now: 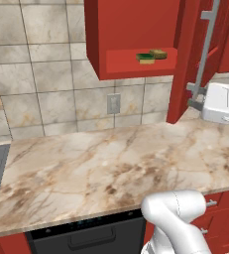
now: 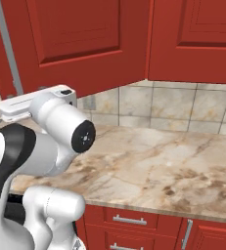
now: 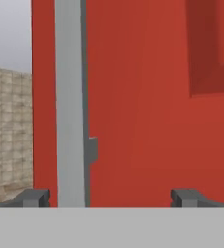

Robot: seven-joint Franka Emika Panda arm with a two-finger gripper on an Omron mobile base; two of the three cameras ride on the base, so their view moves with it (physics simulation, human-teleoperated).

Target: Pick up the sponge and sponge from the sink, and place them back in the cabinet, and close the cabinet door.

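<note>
The gripper (image 3: pixel 111 196) stands wide open and holds nothing, its two dark fingertips (image 3: pixel 35 197) spread far apart in the hand view. It faces the red cabinet door (image 3: pixel 147 121) at close range, and the door's long silver bar handle (image 3: pixel 71 106) runs upright between the tips, just inside the left one; whether the tip touches the bar I cannot tell. From the left base view the door (image 1: pixel 185 64) hangs open, edge-on beside the white hand. To its left, the cabinet (image 1: pixel 131 34) holds both sponges on its red shelf: the green-topped sponge (image 1: pixel 145 58) in front and the tan sponge (image 1: pixel 158 53) touching behind it. No writing or labels can be read anywhere.
</note>
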